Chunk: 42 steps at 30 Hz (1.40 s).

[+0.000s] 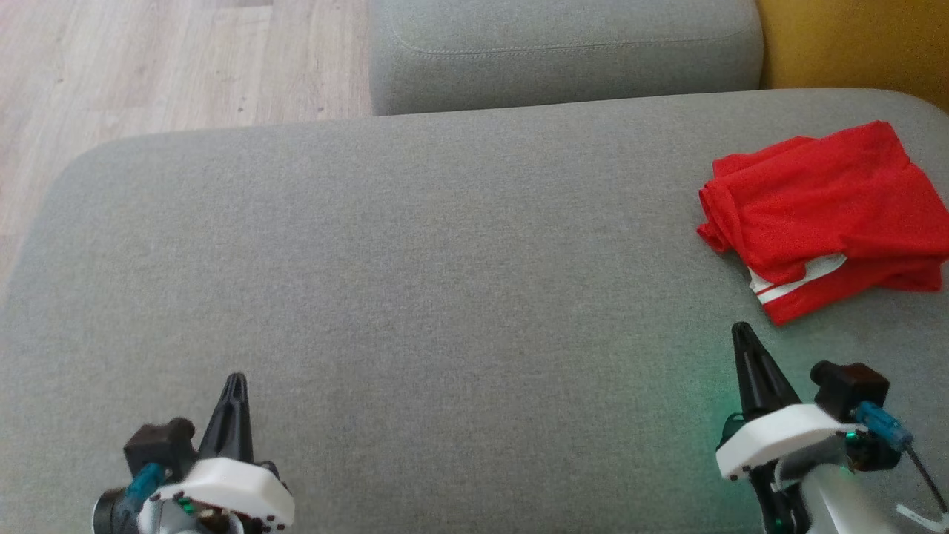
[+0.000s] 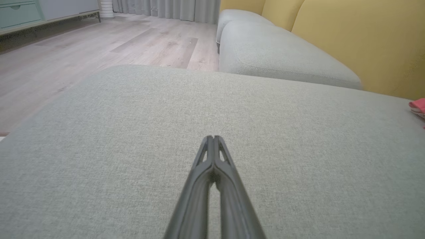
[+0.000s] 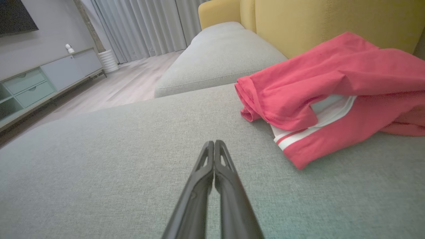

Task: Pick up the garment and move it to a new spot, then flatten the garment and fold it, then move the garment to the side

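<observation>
Left end effector (image 1: 236,380) pressed together | right end effector (image 1: 740,330) pressed together | red garment (image 1: 823,215) on grey cushion (image 1: 445,297)

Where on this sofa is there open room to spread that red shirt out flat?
The wide bare stretch of the cushion from its left edge to the red shirt, beyond the left gripper and right gripper, is free. It is crowded at the far right, where the shirt lies just past the right gripper.
</observation>
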Motion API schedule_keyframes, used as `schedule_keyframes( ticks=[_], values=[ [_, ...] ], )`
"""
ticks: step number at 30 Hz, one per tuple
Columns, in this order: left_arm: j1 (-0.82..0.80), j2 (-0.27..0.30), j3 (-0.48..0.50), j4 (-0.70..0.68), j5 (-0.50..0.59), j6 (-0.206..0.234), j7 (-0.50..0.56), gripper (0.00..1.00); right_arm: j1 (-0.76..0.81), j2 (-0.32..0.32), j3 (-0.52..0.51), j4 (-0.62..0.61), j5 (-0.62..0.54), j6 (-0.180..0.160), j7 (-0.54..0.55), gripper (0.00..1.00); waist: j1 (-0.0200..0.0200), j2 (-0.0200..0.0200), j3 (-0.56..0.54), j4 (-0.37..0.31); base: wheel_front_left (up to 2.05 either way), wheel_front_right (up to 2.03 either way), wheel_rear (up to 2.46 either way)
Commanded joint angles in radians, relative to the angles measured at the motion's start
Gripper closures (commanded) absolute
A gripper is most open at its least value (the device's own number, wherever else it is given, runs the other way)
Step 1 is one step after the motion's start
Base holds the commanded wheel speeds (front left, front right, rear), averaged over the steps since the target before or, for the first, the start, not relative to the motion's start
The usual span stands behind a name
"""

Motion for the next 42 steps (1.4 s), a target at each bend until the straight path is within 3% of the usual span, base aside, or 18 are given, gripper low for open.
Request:
schedule_keyframes(
  ticks=[1, 42],
  values=[
    [-0.057, 0.005, 0.012, -0.032, -0.019, -0.003, 0.002, 1.00, -0.063, 0.000, -0.010, -0.038, 0.020, 0.000, 0.003, 1.00, 0.0001, -0.0001, 0.000, 0.000, 0.00, 0.00, 0.00],
    [-0.075, 0.008, 0.048, -0.068, -0.505, -0.034, 0.117, 1.00, -0.027, 0.025, -0.086, -0.134, 0.457, 0.003, 0.119, 1.00, 0.0001, -0.0001, 0.001, -0.004, 0.00, 0.00, 0.00]
  ],
)
